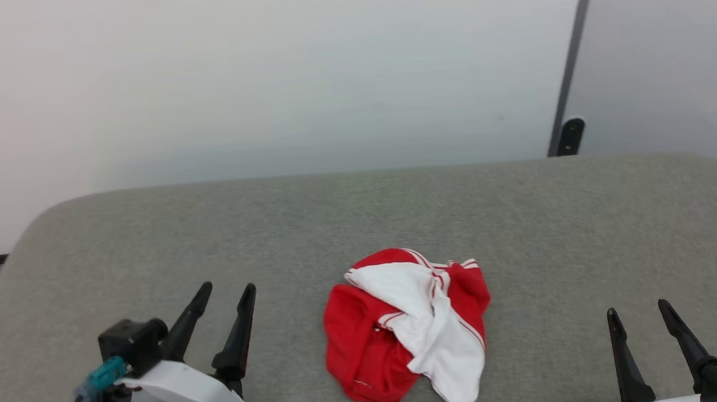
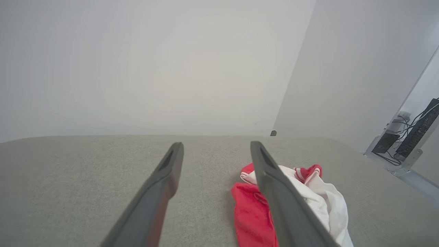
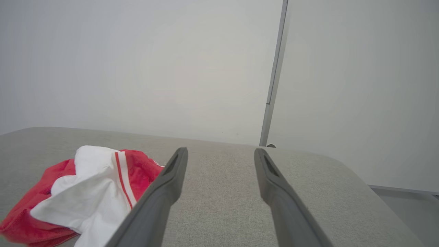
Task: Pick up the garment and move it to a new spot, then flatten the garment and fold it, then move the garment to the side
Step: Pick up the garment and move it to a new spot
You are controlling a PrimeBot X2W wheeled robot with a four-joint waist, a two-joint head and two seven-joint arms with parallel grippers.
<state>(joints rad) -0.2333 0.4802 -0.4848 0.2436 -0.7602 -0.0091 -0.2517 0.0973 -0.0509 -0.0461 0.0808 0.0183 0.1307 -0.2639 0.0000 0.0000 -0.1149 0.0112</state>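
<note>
The garment (image 1: 405,327), red with white parts and striped trim, lies crumpled in a heap near the front middle of the grey padded table (image 1: 360,226). My left gripper (image 1: 226,289) stands open at the lower left, well apart from the heap. Open too is my right gripper (image 1: 637,307) at the lower right, clear of the cloth. In the left wrist view the garment (image 2: 250,212) lies partly behind the right finger of my left gripper (image 2: 216,145). The right wrist view has the garment (image 3: 85,192) left of my right gripper (image 3: 221,151). Both hold nothing.
A pale wall rises behind the table, with a dark vertical strip (image 1: 570,66) at the back right. Cables and a power strip (image 2: 416,130) sit off the table's right side. Bare table surface surrounds the heap on every side.
</note>
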